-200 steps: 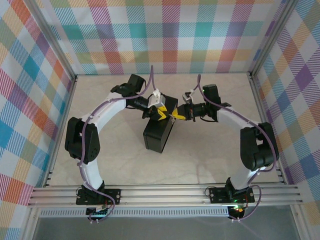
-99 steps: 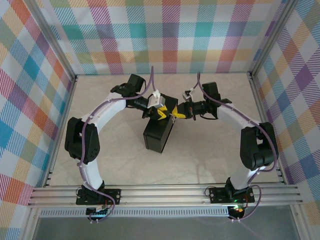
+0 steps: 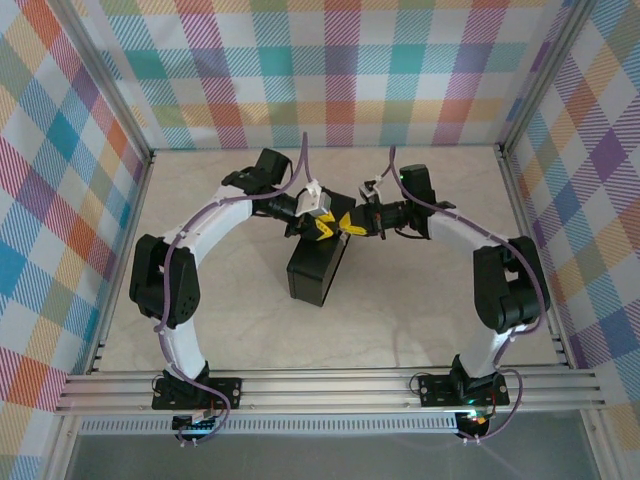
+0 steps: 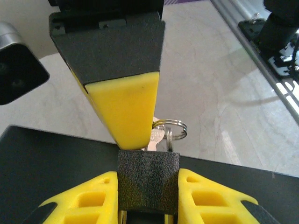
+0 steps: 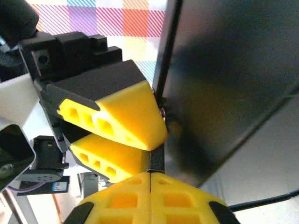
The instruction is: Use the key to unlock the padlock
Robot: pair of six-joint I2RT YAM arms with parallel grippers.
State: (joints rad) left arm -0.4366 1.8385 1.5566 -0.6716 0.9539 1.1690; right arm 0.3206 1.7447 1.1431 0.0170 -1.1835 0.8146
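**Grippers meeting at the box's far edge, key between them**

The left gripper point(image 3: 322, 228) and the right gripper point(image 3: 351, 224) are meeting tip to tip over the far end of the dark box point(image 3: 315, 275), which is lying on the table point(image 3: 430, 300); this reads as one arm steadying the lock while the other is working the key. From the left wrist, the key point(image 4: 157, 135) is showing a pale head and its ring point(image 4: 176, 126) just past the box's edge, tucked against the yellow tip of a right finger point(image 4: 126, 112); from its own wrist, the right gripper's fingers are pressing together along a thin seam, so I judge them to be pinching the key. The left fingers point(image 4: 77, 200) are sitting either side of a dark textured block point(image 4: 148, 179), touching it; whether they are clamping anything cannot be told. The padlock is the dark block between the left fingers. No writing is reading clearly; a blue label point(image 5: 58, 186) on the left arm is too small.
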